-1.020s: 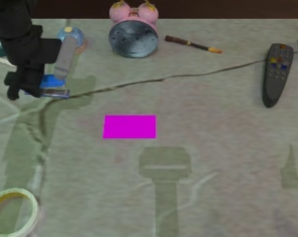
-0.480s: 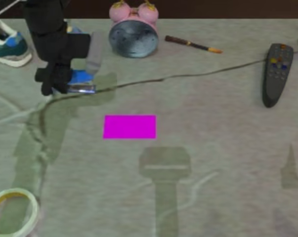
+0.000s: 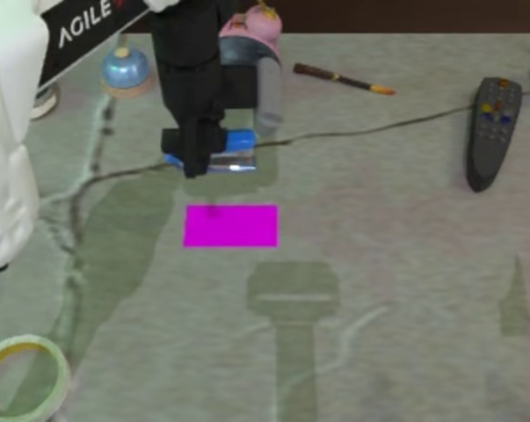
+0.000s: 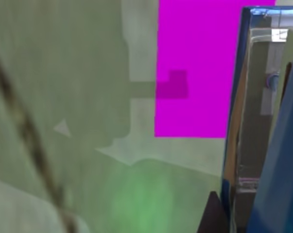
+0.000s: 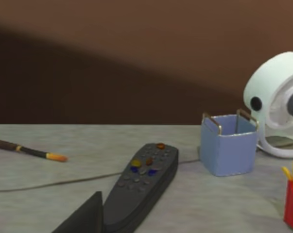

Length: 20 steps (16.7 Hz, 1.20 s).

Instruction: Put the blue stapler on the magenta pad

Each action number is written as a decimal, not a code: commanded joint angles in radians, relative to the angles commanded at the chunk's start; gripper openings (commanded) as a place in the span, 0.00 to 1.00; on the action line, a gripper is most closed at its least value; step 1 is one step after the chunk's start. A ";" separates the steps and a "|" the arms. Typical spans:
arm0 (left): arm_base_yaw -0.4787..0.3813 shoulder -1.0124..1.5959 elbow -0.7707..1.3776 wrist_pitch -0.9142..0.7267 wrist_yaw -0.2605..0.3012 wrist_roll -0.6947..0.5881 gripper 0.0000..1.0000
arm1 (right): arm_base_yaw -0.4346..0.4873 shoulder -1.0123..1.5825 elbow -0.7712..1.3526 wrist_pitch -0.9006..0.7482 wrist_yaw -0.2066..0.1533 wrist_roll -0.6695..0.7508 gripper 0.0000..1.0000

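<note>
The blue stapler point(image 3: 234, 151), bright blue with a silver base, hangs above the table with my left gripper point(image 3: 200, 155) shut on it. It is just behind the far edge of the magenta pad point(image 3: 230, 226), which lies flat near the table's middle. In the left wrist view the stapler point(image 4: 282, 160) fills one side. Beyond it lies the pad point(image 4: 195, 63), crossed by a shadow. A dark finger point(image 4: 212, 218) presses against the stapler's side. My right arm is out of the top view, parked at the right.
Behind the left arm stand a blue-domed bell point(image 3: 127, 69) and a pink alarm clock point(image 3: 257, 26), partly hidden. A brush point(image 3: 342, 79) and a grey remote point(image 3: 491, 132) lie at the back right. A tape roll point(image 3: 23, 378) is front left. A blue box point(image 5: 229, 145) stands by the remote.
My left gripper has carried the stapler rightward from the back left to just behind the pad. The arm's white body now covers the table's left edge.
</note>
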 joint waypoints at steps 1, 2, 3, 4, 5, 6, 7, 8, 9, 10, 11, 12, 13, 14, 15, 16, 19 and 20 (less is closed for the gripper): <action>0.000 0.000 0.000 0.000 0.000 0.000 0.00 | 0.000 0.000 0.000 0.000 0.000 0.000 1.00; 0.000 0.000 0.000 0.000 0.000 0.000 0.00 | 0.000 0.000 0.000 0.000 0.000 0.000 1.00; 0.004 -0.004 -0.003 0.002 0.000 0.003 0.00 | 0.000 0.000 0.000 0.000 0.000 0.000 1.00; 0.004 -0.004 -0.005 0.005 0.000 0.003 0.00 | 0.000 0.000 0.000 0.000 0.000 0.000 1.00; 0.003 -0.002 -0.017 0.019 0.000 0.001 0.00 | 0.000 0.000 0.000 0.000 0.000 0.000 1.00; 0.003 0.001 -0.037 0.042 0.001 0.000 0.00 | 0.000 0.000 0.000 0.000 0.000 0.000 1.00; 0.002 0.005 -0.063 0.074 0.001 -0.002 0.00 | 0.000 0.000 0.000 0.000 0.000 0.000 1.00; 0.001 0.012 -0.095 0.112 0.001 -0.004 0.00 | 0.000 0.000 0.000 0.000 0.000 0.000 1.00; 0.000 0.020 -0.129 0.155 0.001 -0.006 0.00 | 0.000 0.000 0.000 0.000 0.000 0.000 1.00; -0.003 0.029 -0.166 0.200 0.002 -0.008 0.00 | 0.000 0.000 0.000 0.000 0.000 0.000 1.00; -0.006 0.038 -0.202 0.245 0.002 -0.008 0.00 | 0.000 0.000 0.000 0.000 0.000 0.000 1.00; -0.008 0.045 -0.234 0.285 0.002 -0.009 0.00 | 0.000 0.000 0.000 0.000 0.000 0.000 1.00; -0.010 0.052 -0.261 0.318 0.001 -0.010 0.00 | 0.000 0.000 0.000 0.000 0.000 0.000 1.00; -0.011 0.057 -0.281 0.340 0.001 -0.011 0.00 | 0.000 0.000 0.000 0.000 0.000 0.000 1.00; -0.012 0.059 -0.292 0.352 0.001 -0.011 0.00 | 0.000 0.000 0.000 0.000 0.000 0.000 1.00; -0.012 0.060 -0.294 0.354 0.001 -0.011 0.00 | 0.000 0.000 0.000 0.000 0.000 0.000 1.00; -0.012 0.060 -0.294 0.354 0.001 -0.011 0.00 | 0.000 0.000 0.000 0.000 0.000 0.000 1.00; -0.012 0.060 -0.294 0.354 0.001 -0.011 0.08 | 0.000 0.000 0.000 0.000 0.000 0.000 1.00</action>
